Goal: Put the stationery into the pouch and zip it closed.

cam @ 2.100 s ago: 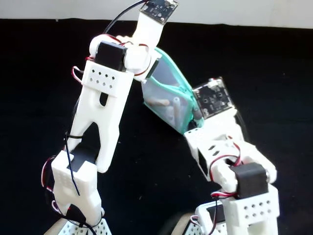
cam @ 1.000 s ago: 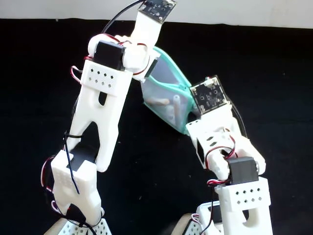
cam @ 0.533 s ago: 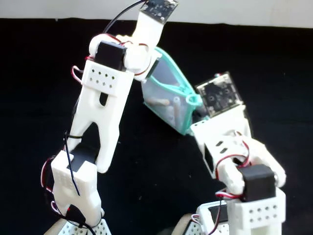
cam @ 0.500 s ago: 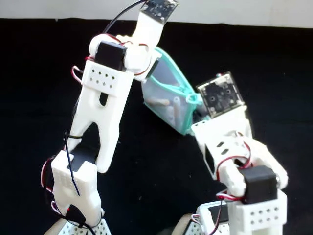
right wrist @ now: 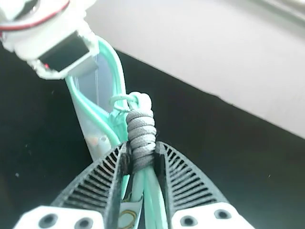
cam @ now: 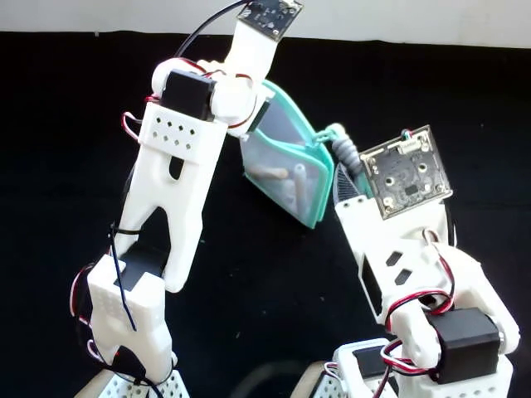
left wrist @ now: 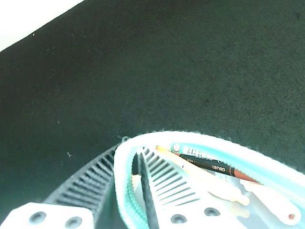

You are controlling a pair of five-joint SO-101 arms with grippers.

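Gripping pouch (cam: 284, 170) rim: left fingers (left wrist: 81, 191) | right fingers (right wrist: 102, 179) pinch grey zipper cord (right wrist: 141, 136) | pens (left wrist: 209, 167) inside

We see a mint-edged translucent plastic pouch (cam: 286, 178), smooth and frosted, a glossy black plastic pen (left wrist: 209, 166) inside it, a rough grey braided cord pull (right wrist: 141, 136) at its zip, and a matt black table cloth (left wrist: 167, 57) beneath.

My left gripper (cam: 258, 118) grips the mint pouch (cam: 292, 148) at its far upper end, and the pouch slants down toward the near right over the black table (cam: 465, 91). Pale stationery (cam: 278, 176) shows through its clear side. My right gripper (cam: 339, 166) is pinched on the grey cord pull (cam: 343, 152) at the pouch's right end.
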